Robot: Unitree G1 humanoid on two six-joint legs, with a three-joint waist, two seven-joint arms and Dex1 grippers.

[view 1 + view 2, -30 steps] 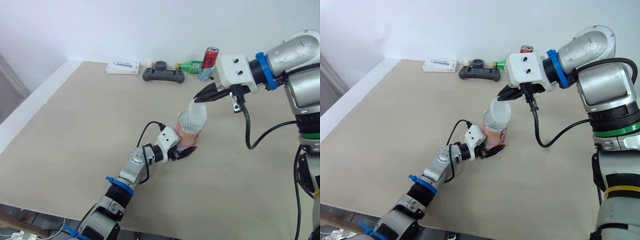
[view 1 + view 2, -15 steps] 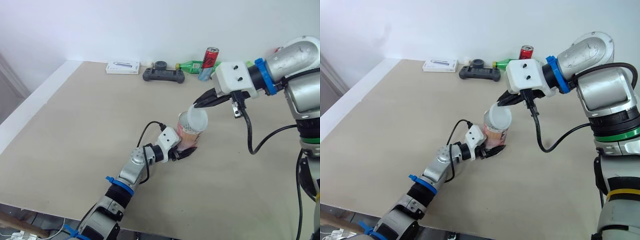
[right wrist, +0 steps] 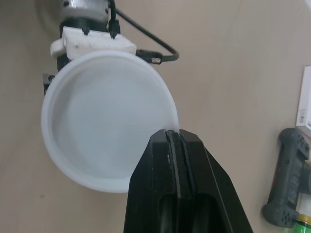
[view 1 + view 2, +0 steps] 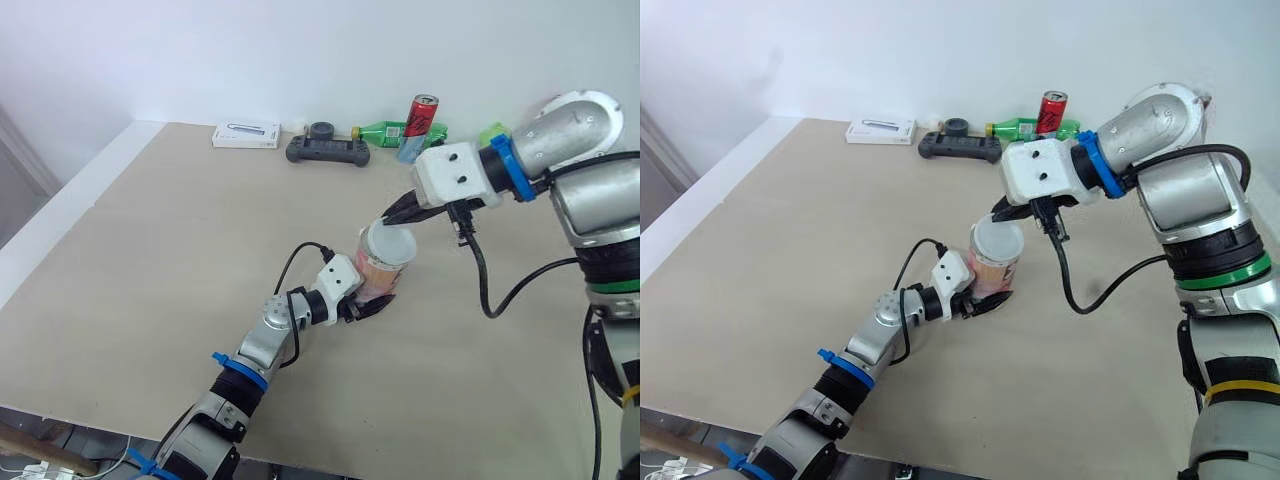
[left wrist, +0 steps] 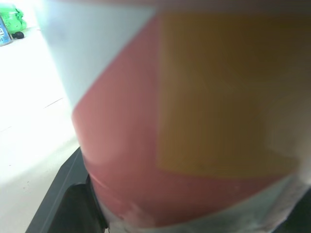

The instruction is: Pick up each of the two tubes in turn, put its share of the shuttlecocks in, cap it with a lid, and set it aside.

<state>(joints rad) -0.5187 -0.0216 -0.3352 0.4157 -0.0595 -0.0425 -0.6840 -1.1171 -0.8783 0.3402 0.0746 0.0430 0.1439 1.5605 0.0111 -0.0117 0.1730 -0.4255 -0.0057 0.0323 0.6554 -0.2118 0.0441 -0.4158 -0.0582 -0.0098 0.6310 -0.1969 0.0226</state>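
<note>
Right gripper [image 3: 174, 136]: jaws pressed together on the rim of the white lid [image 3: 104, 116], an edge pinch that leaves the disc free to seat flat. Lid: lies over the mouth of the tube [image 4: 376, 272], about level; whether it is pushed home cannot be told, and it hides what the tube contains. Left gripper [image 4: 366, 306]: jaws clamped on the tube's lower body, holding it upright on the table [image 4: 150, 260], probably to steady it against the capping push. The right wrist view adds the lid's full round face and the exact pinch point. The left wrist view adds the tube's red, orange and white label at close range. The eye views add items well beyond the tube: white box [image 4: 246, 134], black game controller [image 4: 328, 150], green bottle [image 4: 378, 130], red can [image 4: 421, 114].
</note>
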